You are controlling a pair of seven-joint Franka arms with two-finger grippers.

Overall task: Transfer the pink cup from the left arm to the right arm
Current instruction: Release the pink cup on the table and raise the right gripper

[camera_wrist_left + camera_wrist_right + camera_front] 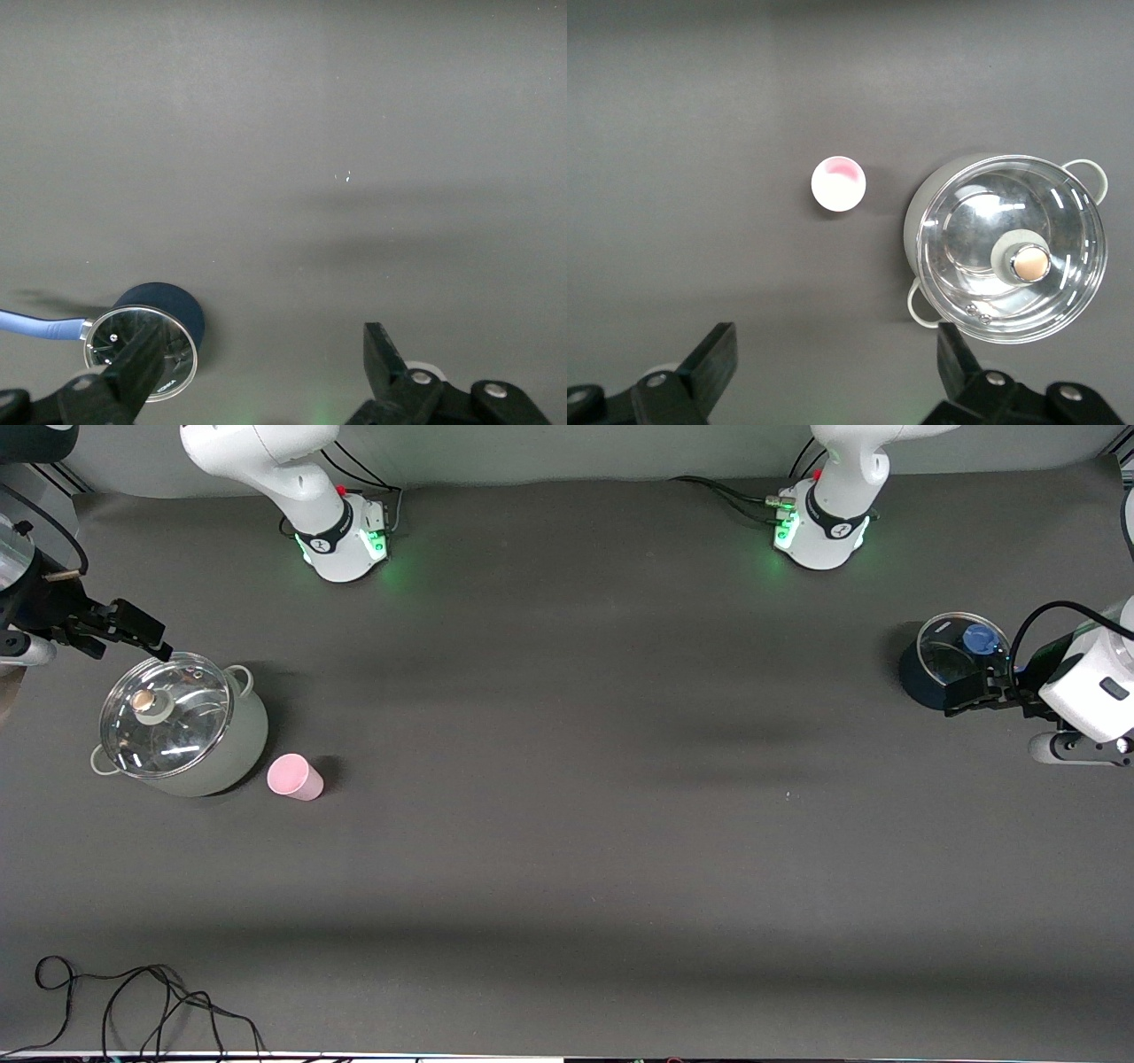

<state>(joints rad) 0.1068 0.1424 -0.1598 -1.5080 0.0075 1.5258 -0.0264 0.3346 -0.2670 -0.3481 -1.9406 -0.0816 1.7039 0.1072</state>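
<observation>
1. Nearest me a cable lies on the dark mat.
2. The cup stands at the pot's four o'clock, at the right arm's end; this fits a finished handover or one pending.
3. I see the right gripper over the pot, the left gripper over a pan, probably lidded; fingers apart, both holding nothing.

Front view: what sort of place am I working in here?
Likely a robot lab bench set up with kitchenware, not a real kitchen: a dark mat-covered table, two arm bases bolted along its edge, a lidded pot beside a pink cup, a small dark saucepan, and loose cables trailing on the mat.
</observation>
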